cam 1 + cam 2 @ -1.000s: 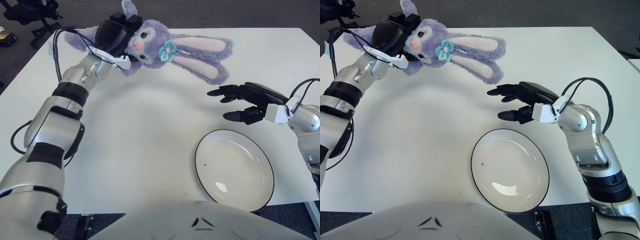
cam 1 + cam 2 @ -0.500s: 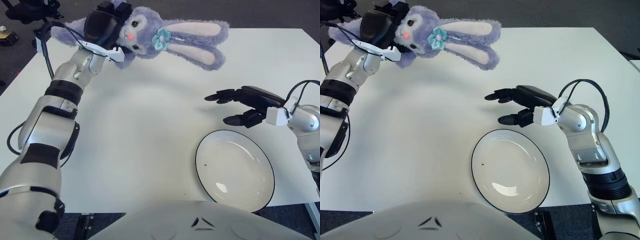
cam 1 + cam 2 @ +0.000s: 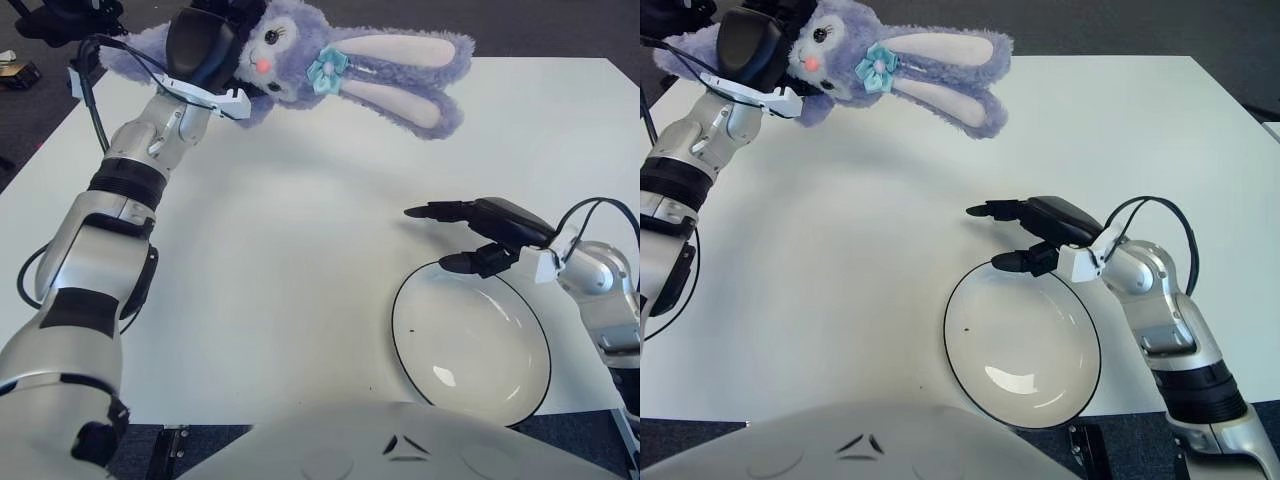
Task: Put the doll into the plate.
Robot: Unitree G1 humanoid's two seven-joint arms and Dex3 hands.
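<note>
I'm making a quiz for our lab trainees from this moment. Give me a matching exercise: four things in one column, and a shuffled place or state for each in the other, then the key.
Things:
1. doll
2. plate
3. left hand
4. right hand

Places or states:
A. empty, on the table's near right part
B. fingers spread, over the plate's far rim
C. held up over the table's far left part
D. closed on the doll

Pairs: 1-C, 2-A, 3-D, 4-B
</note>
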